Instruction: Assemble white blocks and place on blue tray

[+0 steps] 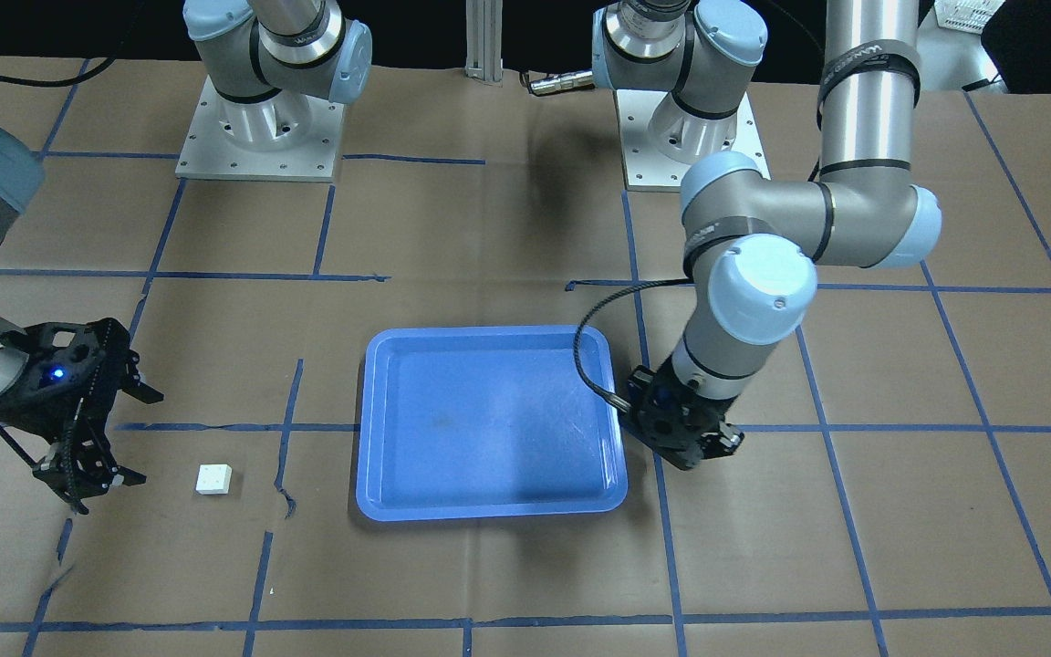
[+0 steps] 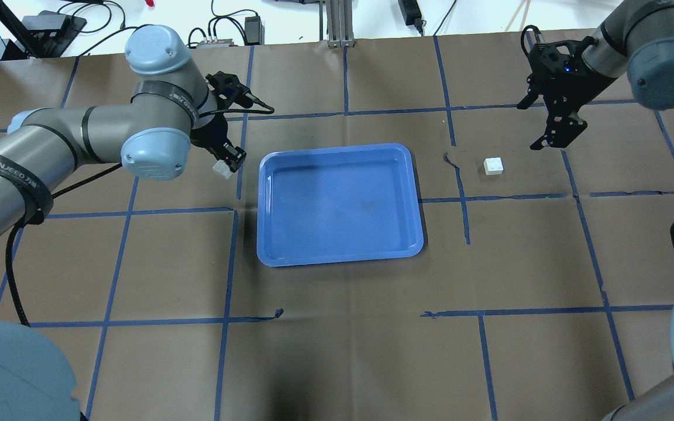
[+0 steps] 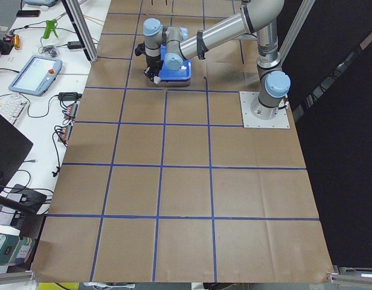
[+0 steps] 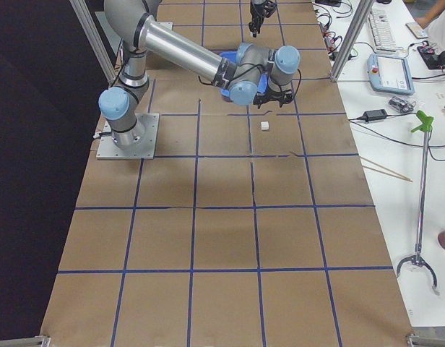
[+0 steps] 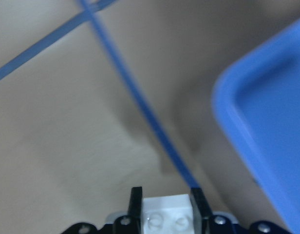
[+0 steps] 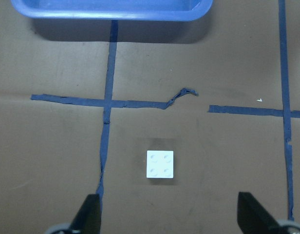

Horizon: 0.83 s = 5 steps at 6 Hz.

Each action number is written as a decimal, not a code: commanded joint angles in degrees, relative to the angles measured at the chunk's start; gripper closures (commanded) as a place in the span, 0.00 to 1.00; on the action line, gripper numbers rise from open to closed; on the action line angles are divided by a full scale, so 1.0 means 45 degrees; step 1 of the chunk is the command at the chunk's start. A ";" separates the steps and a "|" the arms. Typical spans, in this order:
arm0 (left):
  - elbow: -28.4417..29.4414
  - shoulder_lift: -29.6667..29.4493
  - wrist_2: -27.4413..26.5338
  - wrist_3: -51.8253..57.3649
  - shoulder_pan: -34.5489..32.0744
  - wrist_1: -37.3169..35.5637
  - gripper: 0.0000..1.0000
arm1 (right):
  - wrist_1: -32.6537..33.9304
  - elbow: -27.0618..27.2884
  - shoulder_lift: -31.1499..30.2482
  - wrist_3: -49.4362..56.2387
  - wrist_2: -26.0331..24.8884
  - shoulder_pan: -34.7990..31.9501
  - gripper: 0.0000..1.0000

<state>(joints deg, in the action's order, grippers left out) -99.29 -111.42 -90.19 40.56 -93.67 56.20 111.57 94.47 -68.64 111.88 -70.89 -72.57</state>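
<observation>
White four-stud plastic brick (image 5: 165,217) sits clamped in left claw (image 2: 229,158), shallow blue plastic tray (image 2: 325,199) just beside; twin brick (image 6: 160,164) lies ahead of spread right claw (image 6: 172,214), slightly off-centre, so closing may skew it.

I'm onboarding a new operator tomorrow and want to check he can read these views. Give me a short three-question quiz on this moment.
1. True or false: a white block already lies in the blue tray.
2. In a few words: where is the loose white block relative to the right gripper?
3. The left gripper is: A) open and empty, B) shut on the second white block, C) clamped on the tray's rim.

Key:
1. False. The tray is empty.
2. On the table, apart from the tray, just ahead of the open right gripper and not touched by it.
3. B.
</observation>
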 commanded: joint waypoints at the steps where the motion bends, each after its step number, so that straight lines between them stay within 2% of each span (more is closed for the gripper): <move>1: -0.0201 0.0230 -0.0191 0.2593 -0.1755 0.0227 1.00 | 0.2287 0.1558 0.0506 0.0137 0.0927 0.0304 0.00; 2: -0.0221 0.0171 -0.0193 0.4502 -0.2265 0.0227 1.00 | 0.3012 0.2067 0.0740 0.0156 0.1566 0.0480 0.00; 4: -0.0260 -0.0490 -0.0154 0.7477 -0.3165 0.0208 1.00 | 0.3954 0.2131 0.1540 0.0253 0.1651 0.0579 0.00; 5: -0.0260 -0.0745 -0.0096 0.7548 -0.3343 0.0188 1.00 | 0.3957 0.2208 0.1582 0.0583 0.1612 0.0579 0.00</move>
<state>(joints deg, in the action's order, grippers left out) -100.42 -113.52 -90.86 72.34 -107.61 57.12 128.79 104.10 -62.15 113.41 -63.61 -70.01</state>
